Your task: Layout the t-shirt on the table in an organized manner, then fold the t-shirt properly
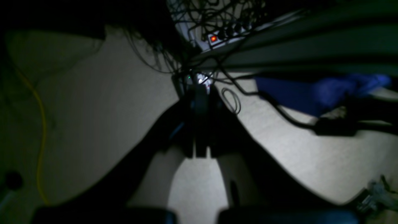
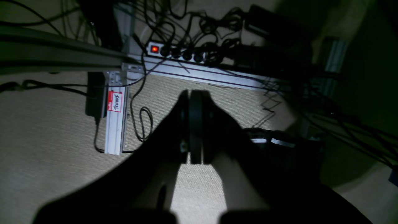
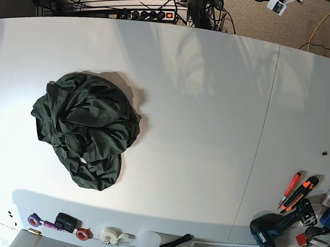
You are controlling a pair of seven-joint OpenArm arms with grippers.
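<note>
Overhead base; floorward wrist views.

Base view: I get bright, even light; the table (image 3: 212, 104) shows faint glare, the t-shirt (image 3: 84, 128) a soft shadow.
Left wrist: very dim, blurred, dark corners.
Right wrist: dim, sharper; power strip (image 2: 175, 53) switch glows red.

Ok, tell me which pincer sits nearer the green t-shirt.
Right. The right pincer hangs shut beyond the far edge of the table, on the same side as the t-shirt; the left pincer, also shut, hangs at the other end.
</note>
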